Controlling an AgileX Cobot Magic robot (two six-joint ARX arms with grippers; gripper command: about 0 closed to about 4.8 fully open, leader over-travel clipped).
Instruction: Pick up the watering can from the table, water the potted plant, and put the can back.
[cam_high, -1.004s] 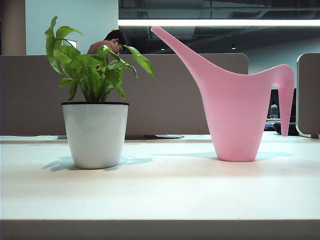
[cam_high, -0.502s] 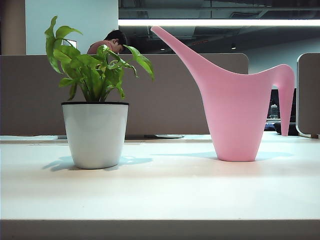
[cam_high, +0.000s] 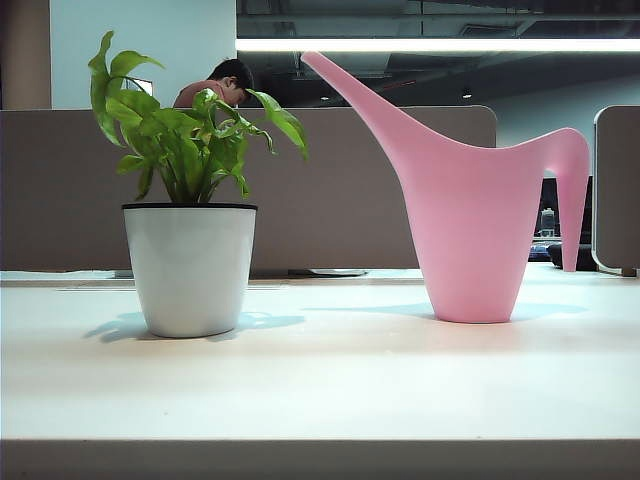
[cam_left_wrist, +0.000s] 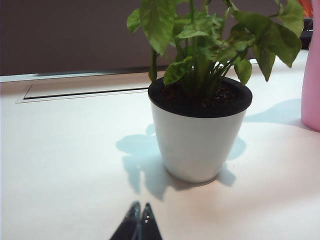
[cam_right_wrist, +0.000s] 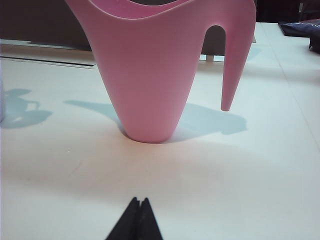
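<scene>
On table (cam_right_wrist: 260, 165), watering can (cam_right_wrist: 150, 75) stands apart from both grippers' closed jaws.

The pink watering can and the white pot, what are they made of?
The watering can looks like smooth plastic: one even pink colour, soft sheen, thin moulded handle and spout. The potted plant sits in a plain white pot with a black rim, probably plastic too, maybe glazed ceramic; its smooth matte side doesn't settle it. Both stand on the pale table.

watering can (cam_high: 470, 215): pink | potted plant (cam_high: 190, 200): bright-green leaves, white pot, black rim | table (cam_high: 320, 385): cream-white
</scene>
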